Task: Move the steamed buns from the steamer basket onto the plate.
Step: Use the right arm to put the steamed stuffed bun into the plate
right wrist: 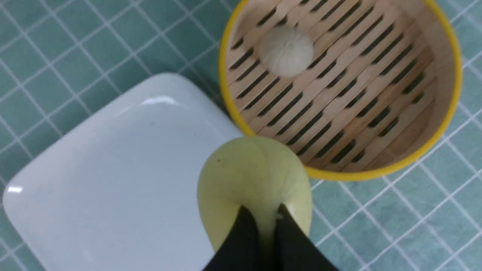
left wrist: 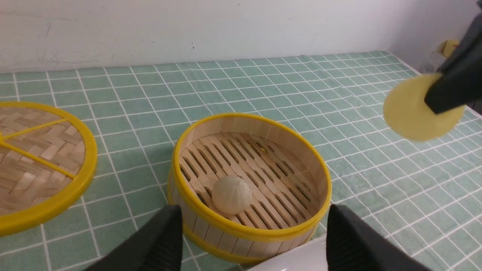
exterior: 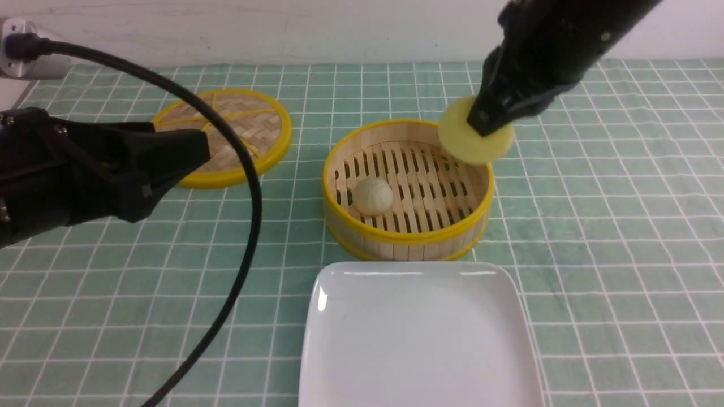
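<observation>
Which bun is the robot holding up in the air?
The yellow bun, pinched in the air by the right gripper. The pale beige bun just lies on the steamer basket's slatted floor, with nothing gripping it.

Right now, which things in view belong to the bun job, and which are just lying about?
Job:
- yellow bun, held in the air
- beige bun, on the basket floor
- steamer basket
- white plate, nothing on it

Lying about:
- woven lid, flat on the cloth
- black cable
- green checked cloth
</observation>
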Controlling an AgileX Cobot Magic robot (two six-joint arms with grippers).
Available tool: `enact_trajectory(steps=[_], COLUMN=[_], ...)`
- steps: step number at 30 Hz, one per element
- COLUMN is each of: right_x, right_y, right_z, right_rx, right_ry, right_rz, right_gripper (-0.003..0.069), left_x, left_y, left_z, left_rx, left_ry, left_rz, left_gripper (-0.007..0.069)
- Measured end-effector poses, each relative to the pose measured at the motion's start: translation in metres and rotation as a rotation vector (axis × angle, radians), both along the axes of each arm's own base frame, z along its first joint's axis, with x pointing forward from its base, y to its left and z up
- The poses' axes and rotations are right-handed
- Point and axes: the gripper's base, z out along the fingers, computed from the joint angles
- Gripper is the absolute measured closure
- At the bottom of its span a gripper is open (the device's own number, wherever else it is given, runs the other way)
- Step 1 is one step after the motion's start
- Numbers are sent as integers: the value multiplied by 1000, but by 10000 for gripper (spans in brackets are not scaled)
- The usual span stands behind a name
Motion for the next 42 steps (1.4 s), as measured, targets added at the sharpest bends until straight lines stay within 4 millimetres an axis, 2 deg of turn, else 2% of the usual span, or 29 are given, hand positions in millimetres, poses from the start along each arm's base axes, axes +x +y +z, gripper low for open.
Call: enact_trajectory(steps=[2, 6, 10, 17, 23, 25, 31, 34, 36, 38, 39, 40, 42], right_x=[-13, -27, -30, -18, -2, 0, 2, 2, 2, 2, 2, 3, 4], right_y=[-4, -10, -11, -5, 2, 3, 3, 3, 3, 4, 4, 4, 5], right_z=[-23, -67, -102, -156, -187, -193, -194, -194, -194, -192, -192, -189, -184], right_rx=[-40, -106, -107, -111, -124, -127, -127, -129, -129, -129, -129, -128, -121], right_ry=[78, 220, 258, 240, 209, 204, 197, 196, 195, 198, 198, 202, 190], right_rz=[8, 7, 4, 1, 11, 17, 22, 23, 24, 27, 28, 32, 33], right_gripper=[643, 642, 641, 641, 638, 638, 634, 606, 540, 398, 398, 308, 214], left_x=[0, 0, 0, 5, 9, 10, 10, 10, 10, 10, 10, 10, 10], left_y=[0, 0, 0, 0, 0, 0, 0, 0, 0, 0, 0, 0, 0], left_z=[0, 0, 0, -4, -8, -9, -9, -9, -9, -9, -9, -9, -9], left_rx=[-1, -2, -2, -3, -5, -5, -7, -8, -8, -8, -8, -9, -9], left_ry=[0, 0, 1, 23, 45, 47, 47, 47, 47, 47, 47, 47, 47], left_rz=[0, -1, -1, -1, 0, 0, 0, 0, 0, 0, 0, 0, 0], left_gripper=[113, 113, 113, 113, 113, 113, 113, 113, 113, 113, 113, 113, 113])
